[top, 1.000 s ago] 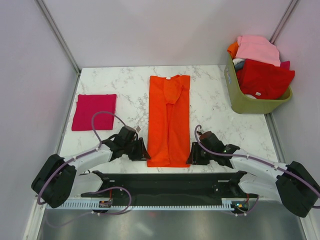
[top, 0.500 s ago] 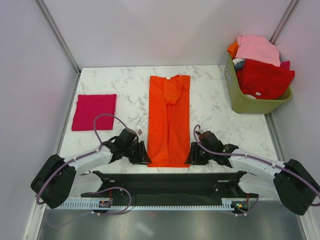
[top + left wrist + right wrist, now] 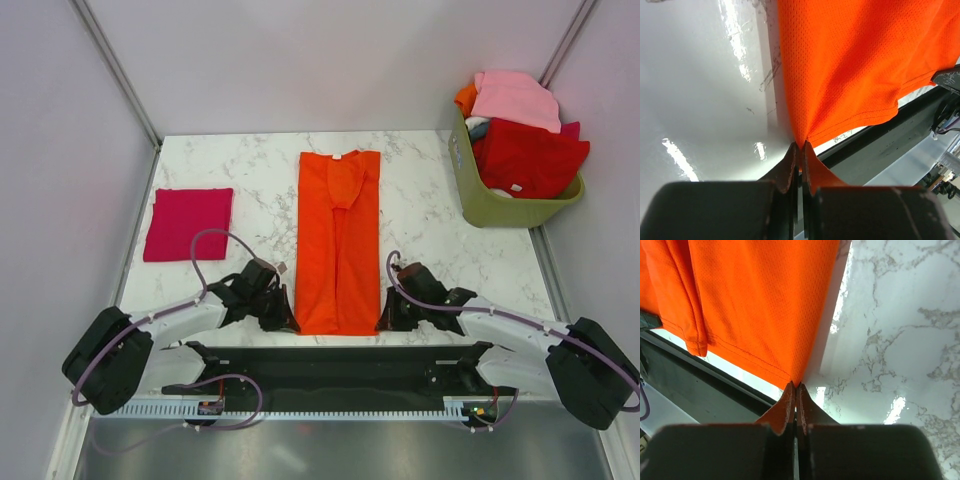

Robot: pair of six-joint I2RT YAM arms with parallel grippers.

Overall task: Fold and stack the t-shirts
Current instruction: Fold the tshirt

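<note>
**Both grippers clamped on the near hem corners of the orange t-shirt (image 3: pixel 340 240)**

The orange t-shirt lies flat on the white marble counter (image 3: pixel 250 170) as a long narrow strip with its sleeves folded inward. Its collar and small white neck tag (image 3: pixel 338 156) are at the far end. Its hem is at the near end, close to the counter's edge.

The left gripper (image 3: pixel 287 318) sits at the shirt's near left corner. In the left wrist view its fingers are pressed together with the corner of orange cloth pinched between them, and creases fan out from the pinch.

The right gripper (image 3: pixel 384 318) sits at the shirt's near right corner. Its wrist view shows the same condition: fingers closed tight on the corner, with the cloth drawn to a point.

The crimson-magenta t-shirt (image 3: pixel 188 223), folded to a flat square, lies well to the left of the orange t-shirt and does not touch it.

A green bin (image 3: pixel 480 205) stands to the right of the orange t-shirt, level with its far half. It is heaped with pink, red and orange garments (image 3: pixel 520 130).
</note>
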